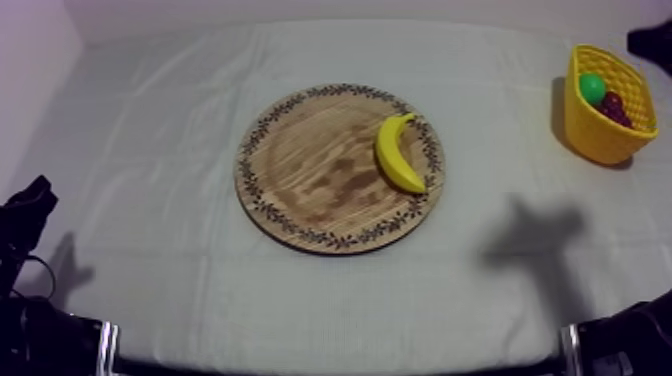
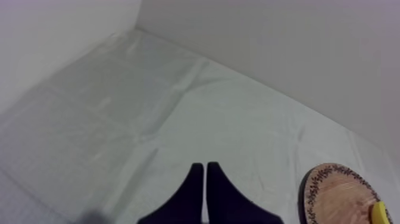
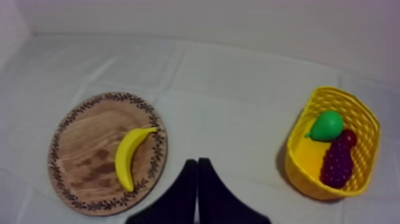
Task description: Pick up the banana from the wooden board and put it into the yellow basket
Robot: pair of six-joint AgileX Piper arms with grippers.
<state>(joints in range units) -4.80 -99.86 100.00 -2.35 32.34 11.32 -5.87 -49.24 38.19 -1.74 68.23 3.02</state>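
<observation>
Left fingers [image 2: 191, 193] and right fingers [image 3: 187, 187] are pressed together, empty. The banana [image 1: 392, 155], on the right part of the wooden board [image 1: 300, 170], looks light, rigid and slippery; pinching across its middle seems best.

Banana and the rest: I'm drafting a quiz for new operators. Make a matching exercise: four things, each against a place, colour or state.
Things:
1. banana
2. pear
3. bunch of grapes
4. left gripper

Matches:
A. green, in the yellow basket
B. fingers shut, over bare cloth
C. on the wooden board, by its rim
D. dark purple, in the basket

Pairs: 1-C, 2-A, 3-D, 4-B.
</observation>
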